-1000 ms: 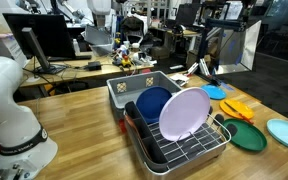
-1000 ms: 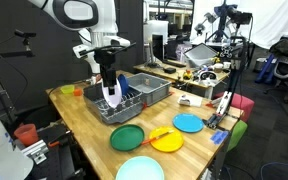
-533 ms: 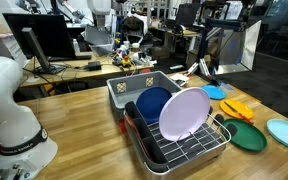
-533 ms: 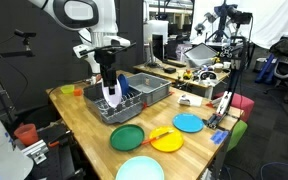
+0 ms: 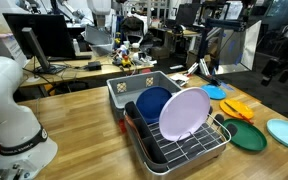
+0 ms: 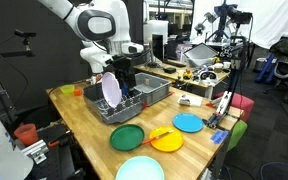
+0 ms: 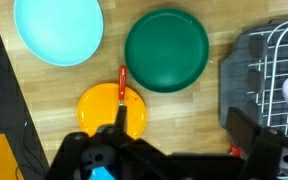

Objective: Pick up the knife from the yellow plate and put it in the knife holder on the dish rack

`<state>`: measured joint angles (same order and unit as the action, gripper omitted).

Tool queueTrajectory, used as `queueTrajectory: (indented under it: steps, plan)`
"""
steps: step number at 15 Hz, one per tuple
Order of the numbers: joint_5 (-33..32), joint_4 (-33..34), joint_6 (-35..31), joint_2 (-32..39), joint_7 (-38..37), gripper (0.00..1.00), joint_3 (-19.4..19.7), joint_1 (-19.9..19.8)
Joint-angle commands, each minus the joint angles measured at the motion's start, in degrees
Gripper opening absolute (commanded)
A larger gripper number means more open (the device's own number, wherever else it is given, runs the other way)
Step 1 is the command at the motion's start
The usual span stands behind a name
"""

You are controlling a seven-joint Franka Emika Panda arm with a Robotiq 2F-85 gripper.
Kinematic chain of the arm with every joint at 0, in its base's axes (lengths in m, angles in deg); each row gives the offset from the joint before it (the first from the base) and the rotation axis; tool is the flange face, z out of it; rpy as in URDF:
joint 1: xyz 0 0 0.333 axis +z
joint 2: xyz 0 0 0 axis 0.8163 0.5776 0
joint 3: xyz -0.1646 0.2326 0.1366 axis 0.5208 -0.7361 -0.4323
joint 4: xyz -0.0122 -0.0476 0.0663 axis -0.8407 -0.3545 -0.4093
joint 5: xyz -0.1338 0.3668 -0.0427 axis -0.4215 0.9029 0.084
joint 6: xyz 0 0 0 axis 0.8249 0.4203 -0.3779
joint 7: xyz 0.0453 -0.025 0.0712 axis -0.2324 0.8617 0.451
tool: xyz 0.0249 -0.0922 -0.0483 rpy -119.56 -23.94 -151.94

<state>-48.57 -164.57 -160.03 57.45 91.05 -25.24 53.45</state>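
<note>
The small orange-red knife (image 7: 122, 84) lies on the yellow plate (image 7: 96, 108), its handle past the plate's far rim; both also show in an exterior view, knife (image 6: 160, 133) on plate (image 6: 168, 143). My gripper (image 7: 184, 138) hangs open and empty well above the table, between the yellow plate and the dish rack (image 7: 274, 60). It shows at the right edge of an exterior view (image 5: 281, 62). The dish rack (image 5: 199, 150) holds a lavender plate and a blue plate. The black knife holder (image 5: 131, 110) stands at the rack's end.
A dark green plate (image 7: 166, 50) and a light blue plate (image 7: 57, 30) lie beside the yellow plate. Another blue plate (image 6: 188, 123) lies near it. A grey rectangular bin (image 5: 124, 88) stands behind the rack. Desks with clutter surround the table.
The arm has moved only slightly. The gripper still shows at the right edge of an exterior view.
</note>
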Motion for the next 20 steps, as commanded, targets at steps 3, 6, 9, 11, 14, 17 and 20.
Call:
queueTrajectory:
  steps: [3, 6, 9, 11, 14, 17, 20]
  plan:
    - [-1.6, 7.1, -6.8, 13.1, 5.5, 1.0, 0.6, -0.7]
    - [-0.4, 11.1, -11.5, 19.7, 7.4, 1.0, 1.2, -2.0]
    - [-0.5, 15.8, -14.4, 26.2, 6.2, 1.0, 2.2, -3.4]
    - [-0.3, 18.6, -13.5, 29.7, 4.6, 1.0, 2.8, -4.1]
    - [-1.0, 18.2, -13.8, 29.9, 4.9, 1.0, 2.7, -4.2]
    - [-1.0, 18.7, -13.8, 29.9, 4.5, 1.0, 2.7, -4.0]
    - [-1.0, 18.7, -13.8, 29.9, 4.5, 1.0, 2.7, -4.1]
